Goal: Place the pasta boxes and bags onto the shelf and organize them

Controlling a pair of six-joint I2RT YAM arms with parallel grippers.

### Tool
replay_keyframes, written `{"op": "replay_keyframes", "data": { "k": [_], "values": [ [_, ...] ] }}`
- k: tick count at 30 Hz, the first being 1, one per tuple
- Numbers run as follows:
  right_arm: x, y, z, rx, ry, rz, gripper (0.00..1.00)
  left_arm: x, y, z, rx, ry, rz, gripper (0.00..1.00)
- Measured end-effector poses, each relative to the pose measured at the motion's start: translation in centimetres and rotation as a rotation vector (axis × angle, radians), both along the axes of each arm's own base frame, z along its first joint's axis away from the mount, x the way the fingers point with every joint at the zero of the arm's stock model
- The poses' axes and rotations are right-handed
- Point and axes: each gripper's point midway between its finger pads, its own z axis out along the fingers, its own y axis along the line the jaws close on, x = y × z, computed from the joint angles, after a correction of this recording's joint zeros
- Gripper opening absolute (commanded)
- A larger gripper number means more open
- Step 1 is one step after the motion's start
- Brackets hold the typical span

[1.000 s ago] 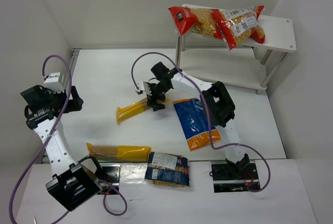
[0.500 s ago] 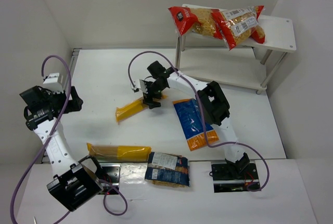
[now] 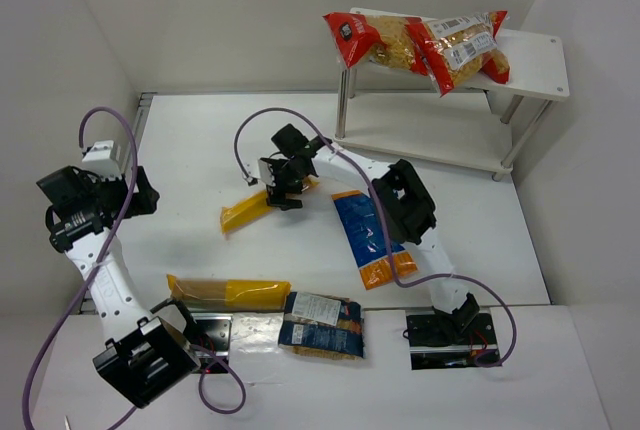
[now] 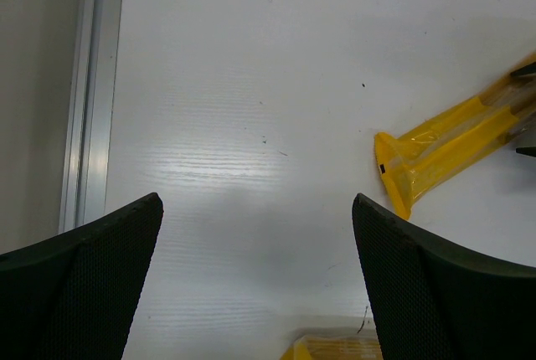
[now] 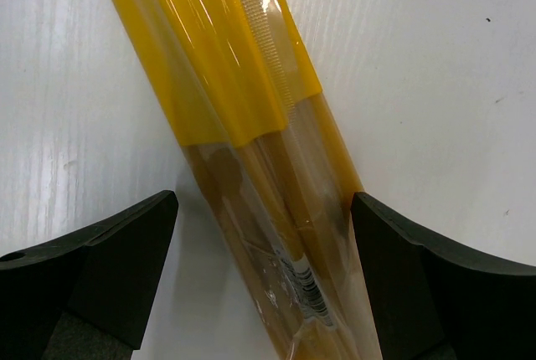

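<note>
A long yellow spaghetti pack (image 3: 245, 214) lies slanted on the table; it also shows in the right wrist view (image 5: 251, 126) and the left wrist view (image 4: 444, 149). My right gripper (image 3: 283, 190) is open, its jaws on either side of the pack's near part, just above it. A second spaghetti pack (image 3: 228, 292), a small dark-blue pack (image 3: 322, 324) and a flat blue-and-orange bag (image 3: 372, 235) lie on the table. Two red-ended bags (image 3: 380, 40) (image 3: 462, 48) lie on the white shelf (image 3: 540, 65). My left gripper (image 3: 140, 195) is open and empty at the far left.
The shelf has a lower tier (image 3: 440, 140) and thin legs (image 3: 343, 100). White walls enclose the table on the left, back and right. A metal rail (image 4: 92, 92) runs along the table's left edge. Purple cables loop over both arms.
My right gripper has moved left along the slanted spaghetti pack, toward its middle. The pack and the left arm have barely moved.
</note>
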Motion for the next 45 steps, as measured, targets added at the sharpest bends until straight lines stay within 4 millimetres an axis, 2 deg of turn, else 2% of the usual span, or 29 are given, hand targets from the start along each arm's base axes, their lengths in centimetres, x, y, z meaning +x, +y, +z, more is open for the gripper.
{"op": "replay_keyframes", "data": {
  "k": [5,10,13,14,17,18,23,26,28,33,36,39,42,45],
  "values": [
    [0.2,0.3,-0.2,0.001,-0.008,-0.016,0.92,-0.1,0.0,0.0,-0.001,0.001,0.004,0.99],
    [0.8,1.2,-0.5,0.011,-0.002,-0.031,0.8,-0.1,0.0,0.0,-0.002,0.001,0.003,0.99],
    [1.0,1.6,-0.5,0.013,0.006,-0.035,0.53,-0.1,0.0,0.0,-0.002,0.001,0.003,0.99],
    [1.2,1.8,-0.5,0.014,0.006,-0.035,0.34,-0.1,0.0,0.0,-0.002,0.001,0.002,0.99],
    [1.7,2.5,0.2,0.027,0.0,-0.041,0.04,-0.2,0.0,0.1,-0.001,-0.003,0.006,0.99],
    [2.1,2.9,0.5,0.035,-0.01,-0.05,0.01,-0.3,0.1,0.2,0.0,-0.005,0.007,0.99],
    [2.3,3.2,0.4,0.036,0.012,-0.071,0.0,-0.3,0.0,0.3,0.001,-0.009,0.006,0.99],
    [1.5,2.9,0.6,0.048,0.06,-0.092,0.0,-0.3,0.0,0.4,0.004,-0.012,0.006,0.99],
    [0.1,2.1,0.8,0.052,0.125,-0.109,0.0,-0.4,-0.1,0.6,0.008,-0.017,0.006,0.99],
    [-4.4,-1.8,2.1,0.013,0.306,-0.172,0.0,-0.6,-0.2,1.1,0.021,-0.034,0.005,0.99],
    [-6.7,-4.0,4.4,0.018,0.351,-0.212,0.0,-0.7,-0.3,1.3,0.028,-0.044,0.004,0.99],
    [-7.9,-5.5,7.6,0.064,0.354,-0.243,0.0,-0.7,-0.4,1.5,0.032,-0.05,0.003,0.99],
    [-8.5,-7.4,10.0,0.11,0.354,-0.288,0.0,-0.8,-0.5,1.7,0.036,-0.055,0.003,0.99],
    [-8.6,-9.8,11.3,0.14,0.348,-0.356,0.0,-0.8,-0.5,1.6,0.034,-0.055,0.001,0.99]
  ]
}}
